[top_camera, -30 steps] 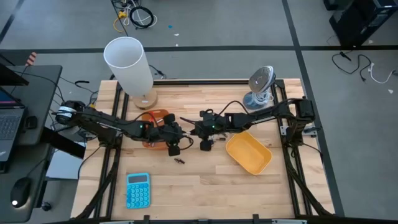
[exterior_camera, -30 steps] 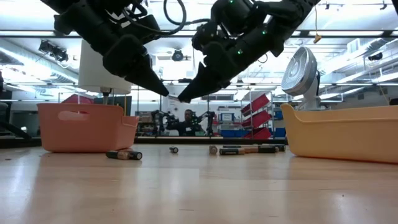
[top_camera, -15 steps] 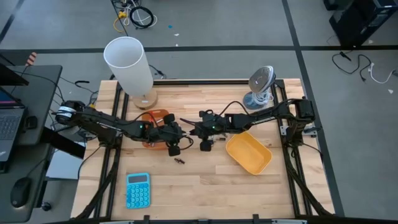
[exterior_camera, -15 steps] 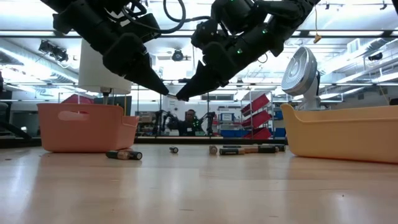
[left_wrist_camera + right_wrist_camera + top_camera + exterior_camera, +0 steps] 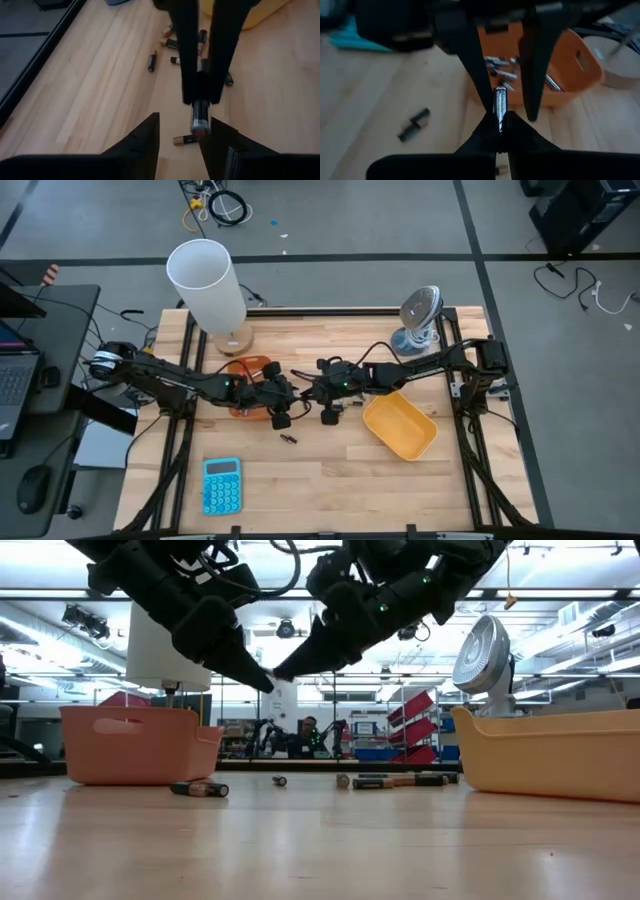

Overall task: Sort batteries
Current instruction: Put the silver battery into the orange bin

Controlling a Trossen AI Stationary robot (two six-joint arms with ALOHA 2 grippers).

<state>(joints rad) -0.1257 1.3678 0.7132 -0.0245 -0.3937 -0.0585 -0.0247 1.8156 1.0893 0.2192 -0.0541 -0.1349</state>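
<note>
Silvery battery [image 5: 499, 109] pinched in right hand [image 5: 500, 131], between left hand's [image 5: 181, 134] open fingers

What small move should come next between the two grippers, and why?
Probably the left gripper should close on the battery, to take it over. The right gripper's jaws are shut on it in mid-air, while the left gripper has its jaws open beside it, not gripping.

This was a robotics lab or workshop: a wooden desk [image 5: 330, 470] in a black frame stood on a grey concrete floor [image 5: 400, 220] with loose cables [image 5: 215, 205], a laptop [image 5: 15, 375] sat beside it, and beyond were ceiling striplights [image 5: 560, 615], red and blue storage bins [image 5: 405, 710] and another robot rig [image 5: 300, 735].
</note>
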